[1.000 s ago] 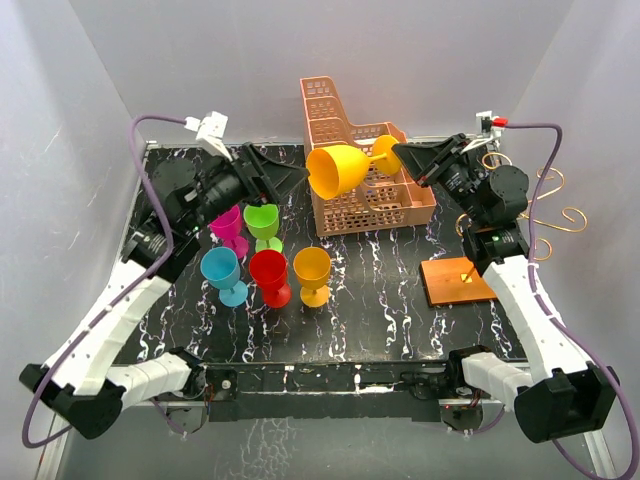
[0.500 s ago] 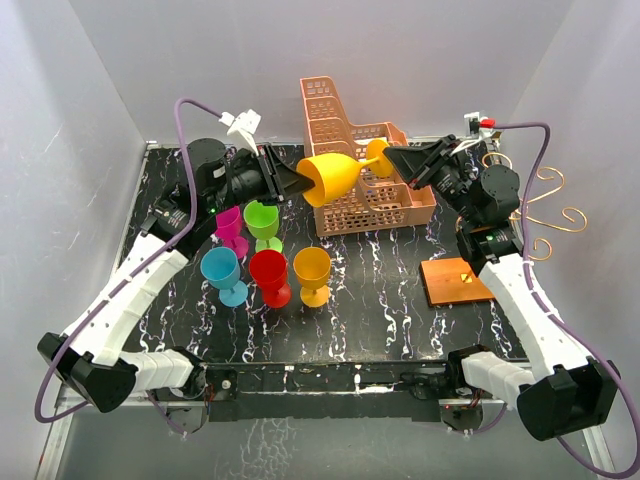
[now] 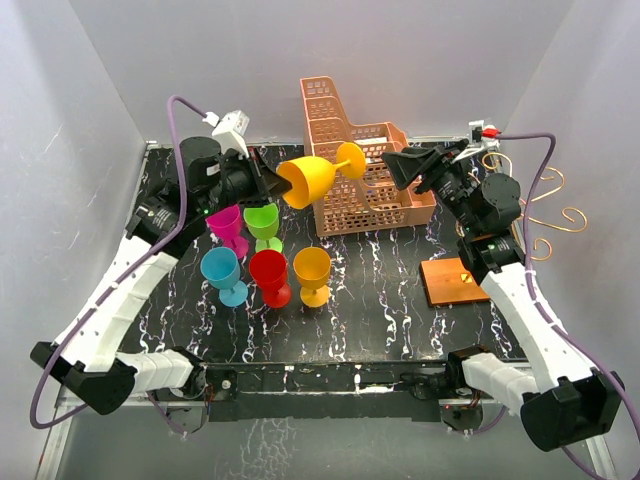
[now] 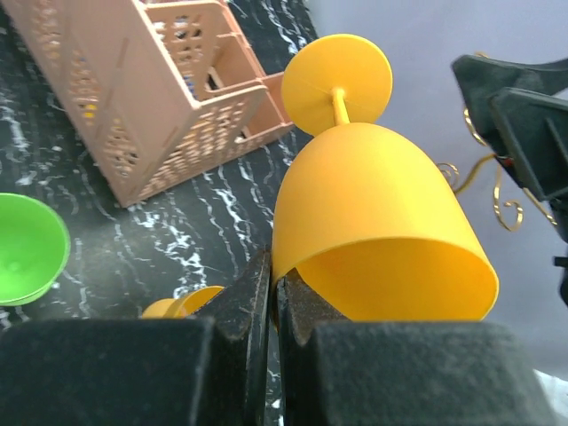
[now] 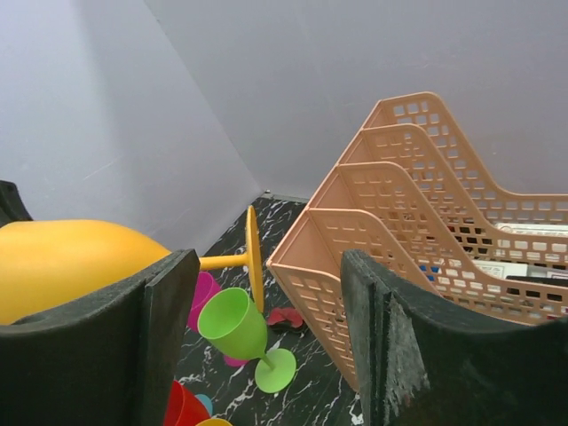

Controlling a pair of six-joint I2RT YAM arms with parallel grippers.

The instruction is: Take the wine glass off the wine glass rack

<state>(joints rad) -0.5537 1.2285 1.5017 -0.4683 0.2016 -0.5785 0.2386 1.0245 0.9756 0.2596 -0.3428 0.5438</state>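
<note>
The yellow wine glass (image 3: 308, 180) hangs on its side in the air over the table, left of the basket. My left gripper (image 3: 279, 183) is shut on the rim of its bowl; the left wrist view shows the two fingers pinching the wall of the wine glass (image 4: 373, 222) at my left gripper (image 4: 274, 282). My right gripper (image 3: 393, 164) stands open just right of the glass's foot, not touching it. In the right wrist view the glass's foot (image 5: 253, 257) lies beyond my open right gripper (image 5: 266, 263). The wine glass rack's base board (image 3: 456, 282) and gold wire hooks (image 3: 548, 215) stand at the right.
A peach lattice basket (image 3: 372, 205) stands at the back centre. On the table's left stand pink (image 3: 226, 224), green (image 3: 262, 218), blue (image 3: 221, 268), red (image 3: 269, 271) and orange-yellow (image 3: 312, 267) glasses. Grey walls close in the table.
My left gripper closed on the bowl's rim and drew the glass leftward. My right gripper opened and let go of the foot end.
</note>
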